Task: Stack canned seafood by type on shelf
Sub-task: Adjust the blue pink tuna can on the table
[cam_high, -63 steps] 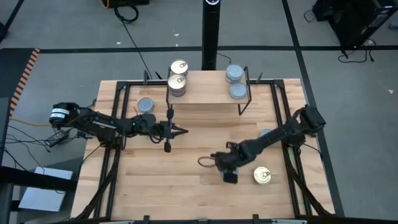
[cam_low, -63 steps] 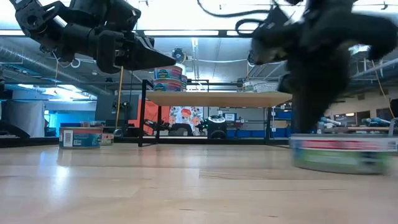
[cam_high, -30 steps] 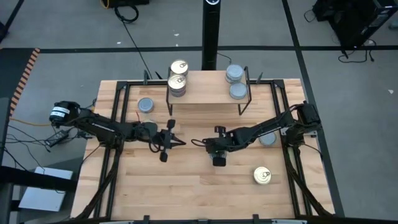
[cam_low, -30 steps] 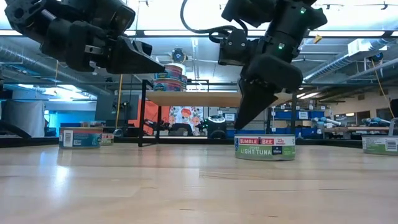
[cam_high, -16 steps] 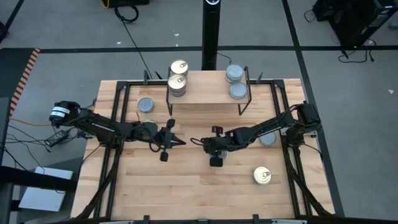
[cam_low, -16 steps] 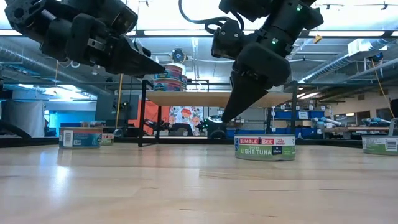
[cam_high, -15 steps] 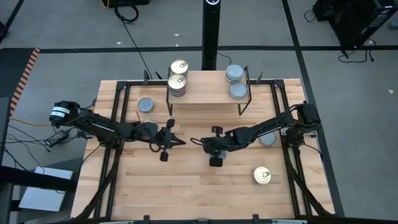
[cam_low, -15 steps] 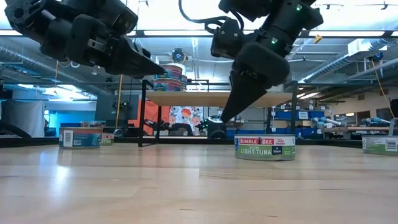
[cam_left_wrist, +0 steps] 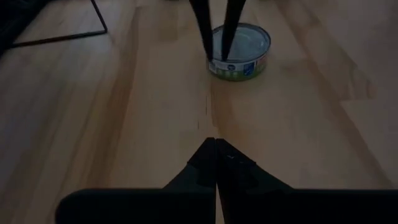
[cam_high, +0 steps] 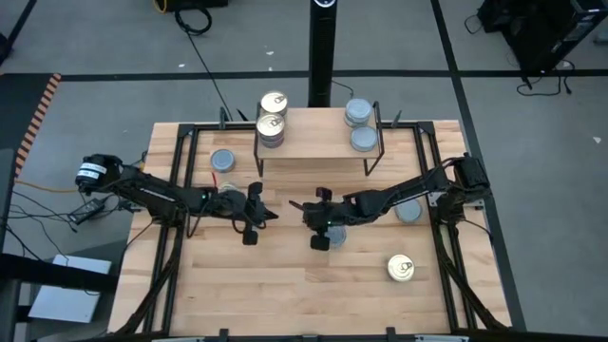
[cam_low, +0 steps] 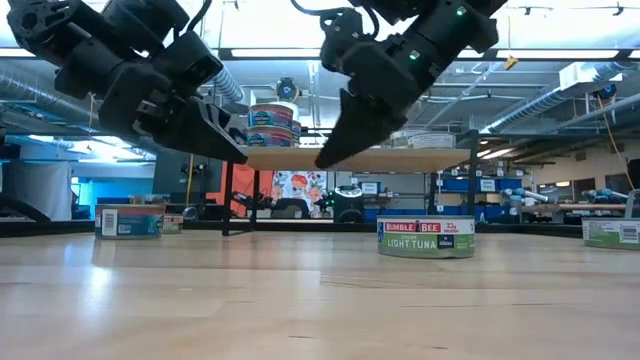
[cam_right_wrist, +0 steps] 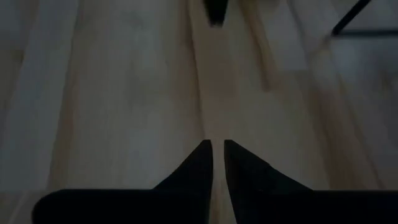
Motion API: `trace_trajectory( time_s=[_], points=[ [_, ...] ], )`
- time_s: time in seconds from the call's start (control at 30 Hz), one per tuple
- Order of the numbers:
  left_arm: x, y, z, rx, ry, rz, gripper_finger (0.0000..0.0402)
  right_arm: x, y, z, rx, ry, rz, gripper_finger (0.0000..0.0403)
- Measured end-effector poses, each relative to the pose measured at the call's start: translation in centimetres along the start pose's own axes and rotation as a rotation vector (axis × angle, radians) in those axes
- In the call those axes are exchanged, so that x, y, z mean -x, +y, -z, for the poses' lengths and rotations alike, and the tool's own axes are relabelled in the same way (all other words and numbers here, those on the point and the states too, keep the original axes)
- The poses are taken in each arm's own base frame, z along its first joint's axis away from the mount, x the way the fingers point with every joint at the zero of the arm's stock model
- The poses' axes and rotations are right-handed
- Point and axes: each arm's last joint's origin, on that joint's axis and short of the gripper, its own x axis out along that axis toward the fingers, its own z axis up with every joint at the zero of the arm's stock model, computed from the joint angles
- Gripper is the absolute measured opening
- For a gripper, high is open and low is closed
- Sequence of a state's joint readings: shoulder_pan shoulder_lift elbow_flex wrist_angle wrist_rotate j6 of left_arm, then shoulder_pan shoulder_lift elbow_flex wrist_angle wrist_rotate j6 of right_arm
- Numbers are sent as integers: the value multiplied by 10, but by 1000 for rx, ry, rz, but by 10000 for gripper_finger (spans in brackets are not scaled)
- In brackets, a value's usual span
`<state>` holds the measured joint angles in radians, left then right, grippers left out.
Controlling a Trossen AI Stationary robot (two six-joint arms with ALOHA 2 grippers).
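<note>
Now my left fingers (cam_high: 275, 211) are pressed together, holding nothing; my right fingers (cam_high: 296, 206) sit nearly closed, empty too, tips facing theirs; a tuna tin (cam_low: 426, 237) lies flat on the counter (cam_high: 285, 285); more tins (cam_high: 272, 118) stand stacked on the shelf (cam_high: 313, 144).

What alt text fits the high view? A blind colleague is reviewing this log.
Two dark arms meet mid-table, left gripper and right gripper both empty. Gold-topped tins and grey-topped tins sit on the shelf; loose tins lie on the table.

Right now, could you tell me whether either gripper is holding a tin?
No: the left gripper and right gripper are both shut and empty above the table.
</note>
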<state>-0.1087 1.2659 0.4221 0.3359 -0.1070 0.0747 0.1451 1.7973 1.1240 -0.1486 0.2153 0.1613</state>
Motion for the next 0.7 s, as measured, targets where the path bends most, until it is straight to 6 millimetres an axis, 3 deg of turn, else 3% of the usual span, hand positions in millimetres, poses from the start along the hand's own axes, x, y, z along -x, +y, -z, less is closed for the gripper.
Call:
trace_trajectory(
  time_s=[0.2, 0.47, 0.7],
  points=[
    [2, -12, -4, -24, -36, 6, 4, -4, -2, 9, 88, -11, 1, 9],
    [7, -17, -28, -61, -279, -59, 4, -11, -1, 28, 28, -303, -169, 5],
    [12, -10, -44, -50, -452, -106, 4, -10, -3, 27, 20, -366, -170, 7]
  ],
)
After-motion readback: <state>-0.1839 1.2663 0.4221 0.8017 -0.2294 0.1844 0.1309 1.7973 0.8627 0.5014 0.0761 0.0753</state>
